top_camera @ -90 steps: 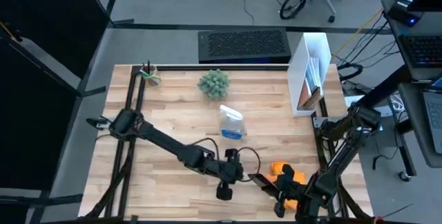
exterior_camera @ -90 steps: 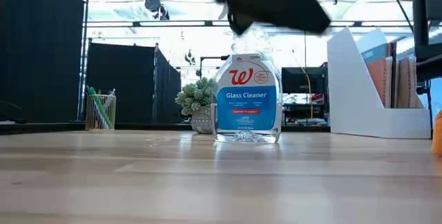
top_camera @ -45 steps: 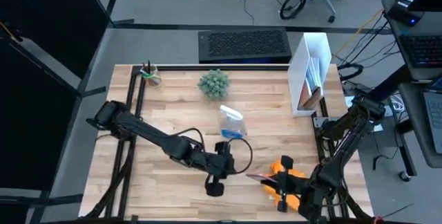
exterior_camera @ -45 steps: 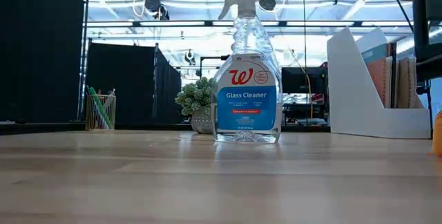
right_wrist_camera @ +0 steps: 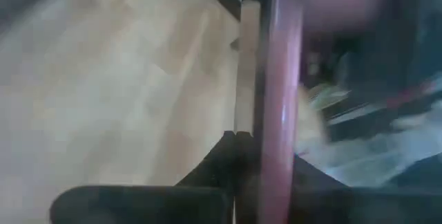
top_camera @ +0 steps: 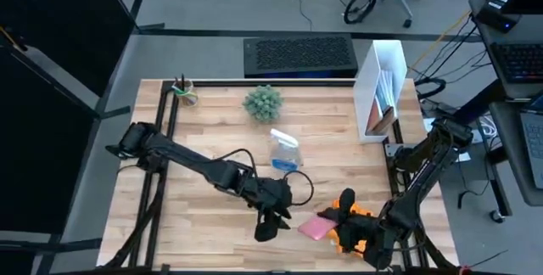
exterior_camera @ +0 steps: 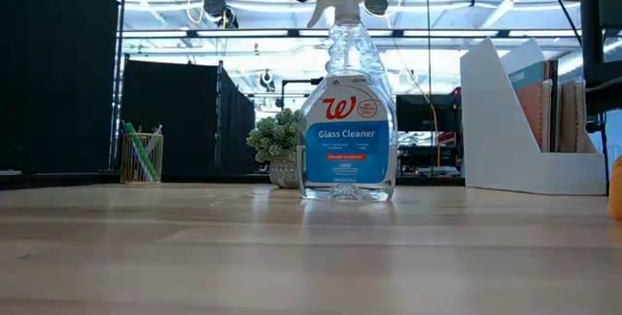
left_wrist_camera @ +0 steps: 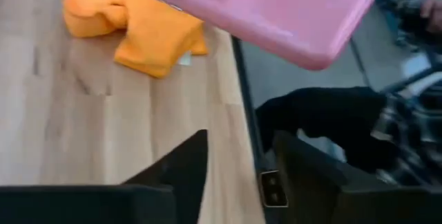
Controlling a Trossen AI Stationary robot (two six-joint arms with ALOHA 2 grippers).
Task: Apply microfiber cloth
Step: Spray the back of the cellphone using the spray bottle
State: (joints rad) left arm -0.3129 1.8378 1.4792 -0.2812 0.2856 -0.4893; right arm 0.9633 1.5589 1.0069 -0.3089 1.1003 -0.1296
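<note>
The orange microfiber cloth [top_camera: 363, 228] lies crumpled on the table near its right front corner, also in the left wrist view [left_wrist_camera: 141, 27]. Just left of the cloth, my right gripper [top_camera: 338, 216] is shut on a phone whose pink back [top_camera: 315, 227] faces up. My left gripper [top_camera: 284, 217] hovers a little left of the phone, open, with nothing between its fingers [left_wrist_camera: 190, 172]. My right gripper pinches the phone between its two fingers at the phone's right end [top_camera: 329, 222]. In the right wrist view the phone shows edge-on [right_wrist_camera: 276, 134], running out from between the fingers. The phone sticks out toward the table's left and hangs above the table, tilted [left_wrist_camera: 262, 10].
A glass-cleaner spray bottle [top_camera: 286, 152] stands mid-table behind the left arm. A small plant [top_camera: 262, 103], a pen cup [top_camera: 182, 88] and a white file holder [top_camera: 382, 88] line the far side. The table's dark frame [left_wrist_camera: 248, 127] runs just right of the cloth.
My left gripper has stayed just left of the phone. The phone stays with my right gripper and has turned over: it showed as a thin dark strip, and its pink back now faces up. The cloth has stayed where it was.
</note>
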